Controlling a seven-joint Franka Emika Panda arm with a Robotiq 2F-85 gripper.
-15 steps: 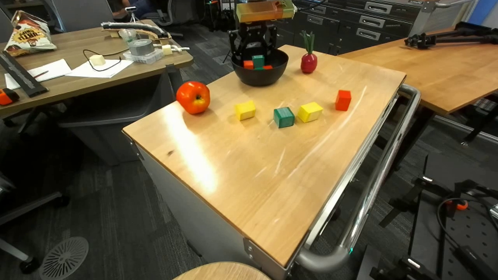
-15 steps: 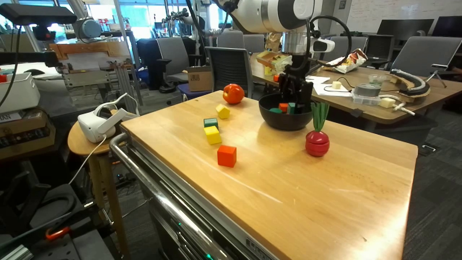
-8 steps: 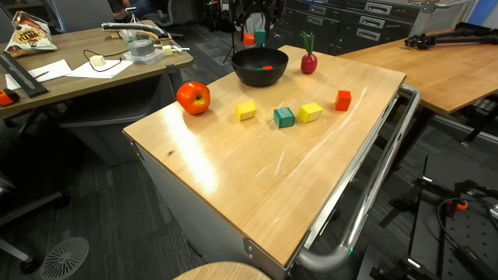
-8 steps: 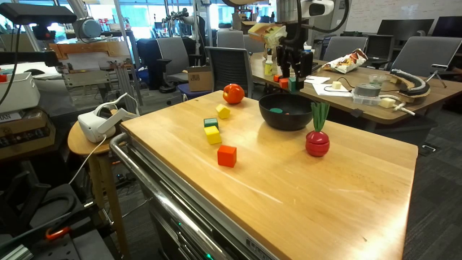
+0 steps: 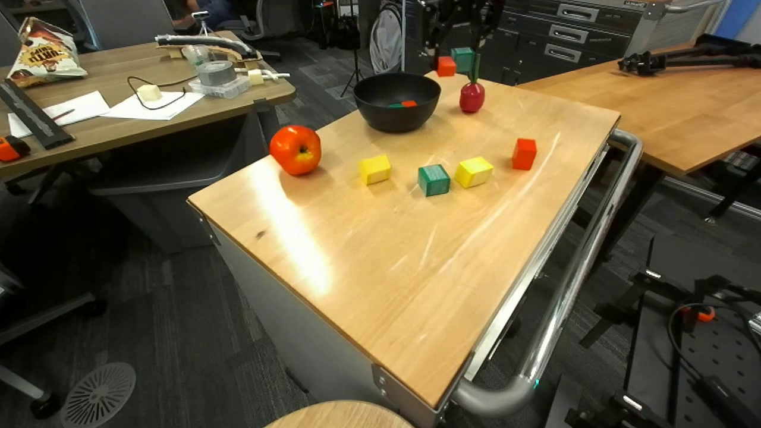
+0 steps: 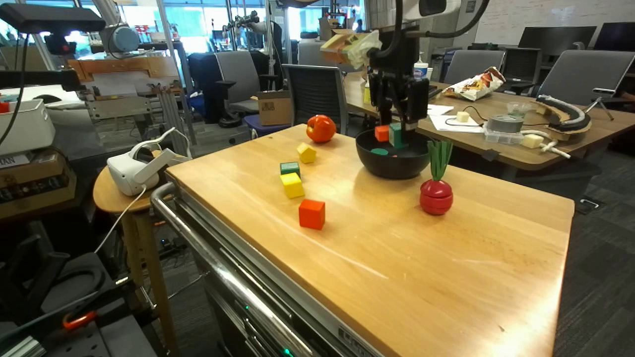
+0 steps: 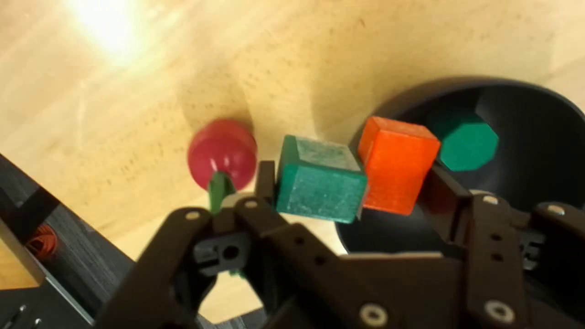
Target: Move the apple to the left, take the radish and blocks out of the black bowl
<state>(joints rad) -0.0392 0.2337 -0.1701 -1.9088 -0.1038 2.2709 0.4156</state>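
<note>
- The jaws stand partway apart, gripping two blocks side by side: a held green block (image 7: 322, 189) and a held red block (image 7: 397, 167), both raised off the wooden surface (image 5: 368, 255).
- In the wrist view the held pair shows between the radish (image 7: 224, 151), on the left, and the black bowl (image 7: 539, 132), on the right; the held red block overlaps the bowl's edge.
- In an exterior view the apple (image 5: 295, 150) sits left of the bowl and nearer; the radish stands upright just beside the bowl, to its right.
- Inside the bowl lie another green block (image 7: 470, 146) and a bit of red (image 5: 408, 103), mostly hidden.
- Nearer than the bowl, from left to right: a left yellow block (image 5: 375, 170), a loose green block (image 5: 434, 180), a right yellow block (image 5: 474, 172) and a loose red block (image 5: 524, 154). Whether the middle two touch cannot be told.
- In an exterior view, a white headset (image 6: 134, 171) rests on a stool (image 6: 106, 193) at left.
</note>
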